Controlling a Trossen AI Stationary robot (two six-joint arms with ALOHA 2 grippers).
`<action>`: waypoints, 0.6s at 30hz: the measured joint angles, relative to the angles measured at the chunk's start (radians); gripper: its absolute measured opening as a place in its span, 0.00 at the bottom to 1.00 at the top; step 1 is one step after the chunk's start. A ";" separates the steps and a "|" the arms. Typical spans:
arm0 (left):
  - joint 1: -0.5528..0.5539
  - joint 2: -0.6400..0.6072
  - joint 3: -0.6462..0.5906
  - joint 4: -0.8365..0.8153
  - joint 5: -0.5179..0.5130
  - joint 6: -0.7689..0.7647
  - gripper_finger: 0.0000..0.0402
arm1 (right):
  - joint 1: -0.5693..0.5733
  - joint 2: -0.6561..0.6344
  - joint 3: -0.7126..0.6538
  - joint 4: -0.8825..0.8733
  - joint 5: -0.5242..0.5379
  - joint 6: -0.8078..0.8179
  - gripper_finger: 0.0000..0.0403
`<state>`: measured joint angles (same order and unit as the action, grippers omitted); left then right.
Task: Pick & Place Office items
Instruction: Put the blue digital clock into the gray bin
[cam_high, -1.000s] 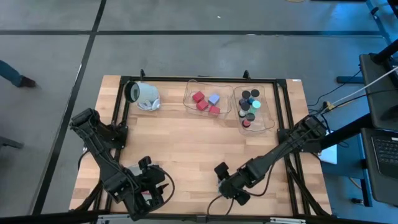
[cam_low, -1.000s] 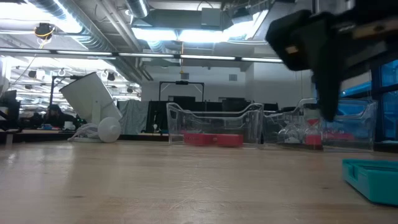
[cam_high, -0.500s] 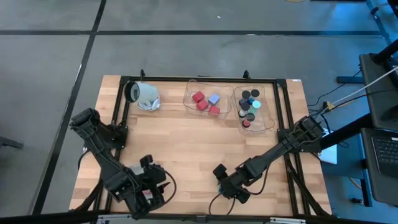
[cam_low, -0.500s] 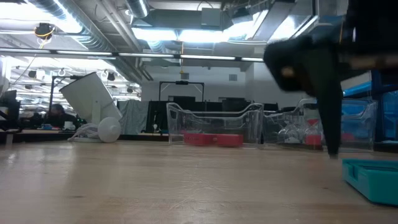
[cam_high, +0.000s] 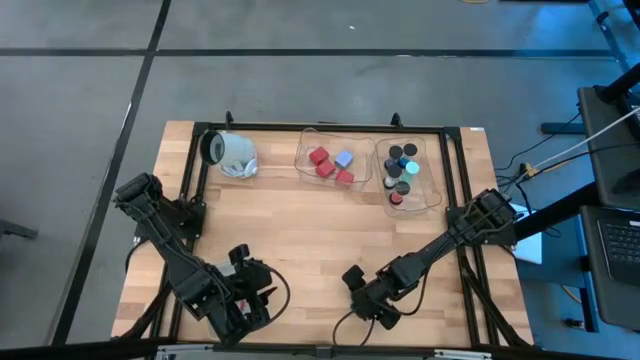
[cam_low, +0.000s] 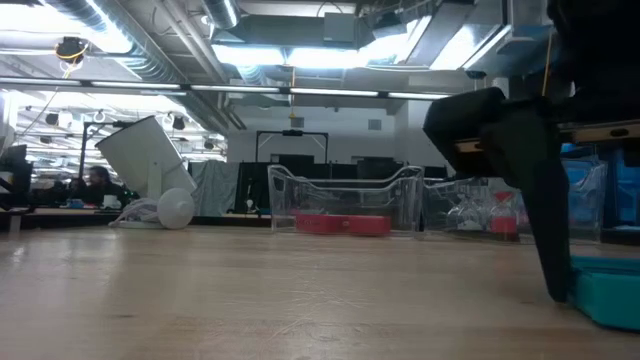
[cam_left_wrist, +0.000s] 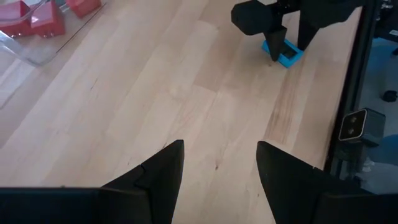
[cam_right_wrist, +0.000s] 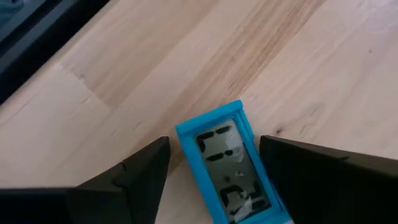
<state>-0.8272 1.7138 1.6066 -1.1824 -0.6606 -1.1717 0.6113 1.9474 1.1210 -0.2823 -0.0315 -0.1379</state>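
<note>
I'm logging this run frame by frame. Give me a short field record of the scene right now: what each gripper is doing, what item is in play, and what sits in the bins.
right gripper: lowered to the table, fingers either side of the flat blue rectangular digital timer, not visibly clamped
left gripper: open, empty, over bare wood at the near edge
digital timer: lying flat on the wooden table, near edge
left clear bin: red blocks and one pale blue block
right clear bin: small black, blue and teal cylinders
large white cylinder: on its side, far left corner
</note>
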 joint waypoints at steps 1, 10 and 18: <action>0.000 0.000 0.000 0.000 -0.001 0.000 0.49 | 0.000 0.001 0.000 0.002 -0.002 0.016 0.61; -0.001 0.000 0.000 0.000 -0.004 0.026 0.49 | -0.002 0.006 0.015 0.021 0.017 0.238 0.36; -0.001 0.000 0.000 0.001 -0.040 0.048 0.49 | -0.007 -0.057 0.121 -0.091 0.083 0.365 0.36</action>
<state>-0.8284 1.7138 1.6066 -1.1819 -0.7004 -1.1236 0.6041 1.8900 1.2420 -0.3729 0.0517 0.2269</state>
